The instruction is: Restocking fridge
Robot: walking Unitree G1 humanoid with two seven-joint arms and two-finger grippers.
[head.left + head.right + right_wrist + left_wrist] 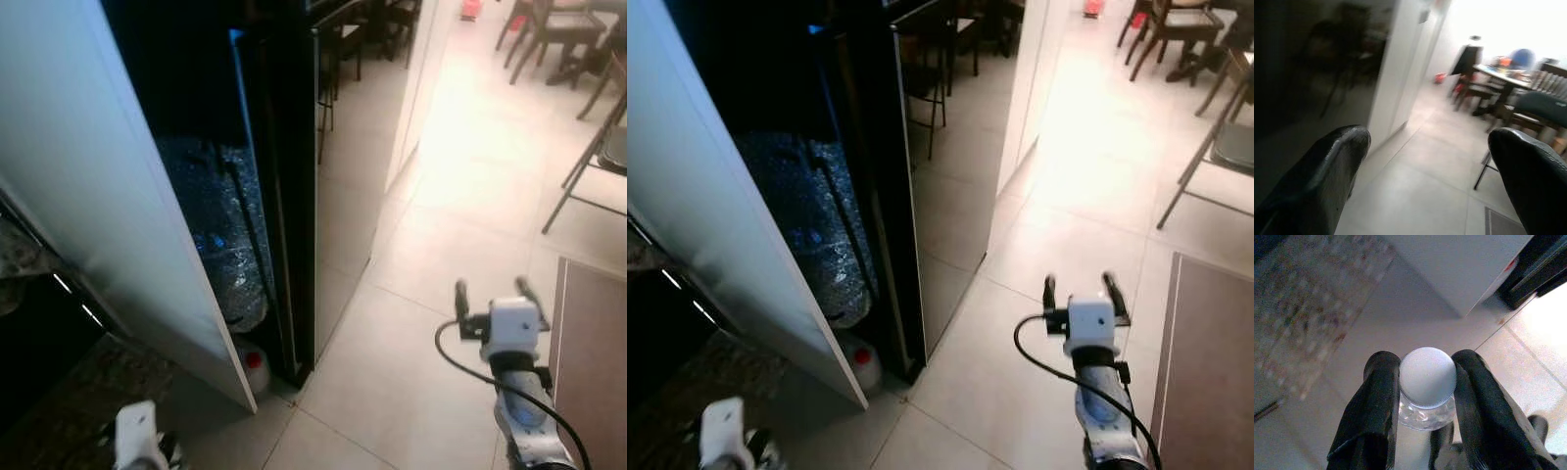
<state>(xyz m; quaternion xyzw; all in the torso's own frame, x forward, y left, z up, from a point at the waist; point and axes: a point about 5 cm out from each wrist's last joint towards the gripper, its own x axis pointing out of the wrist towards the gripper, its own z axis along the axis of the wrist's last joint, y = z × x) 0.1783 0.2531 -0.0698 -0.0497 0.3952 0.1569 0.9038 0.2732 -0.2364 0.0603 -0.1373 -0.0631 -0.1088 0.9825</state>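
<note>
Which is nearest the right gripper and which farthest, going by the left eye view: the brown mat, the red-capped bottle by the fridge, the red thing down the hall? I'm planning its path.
1. Brown mat, just to the right gripper's right.
2. Red-capped bottle, to its left at the black fridge's foot, behind the open door.
3. Red thing, far ahead down the hall.
</note>
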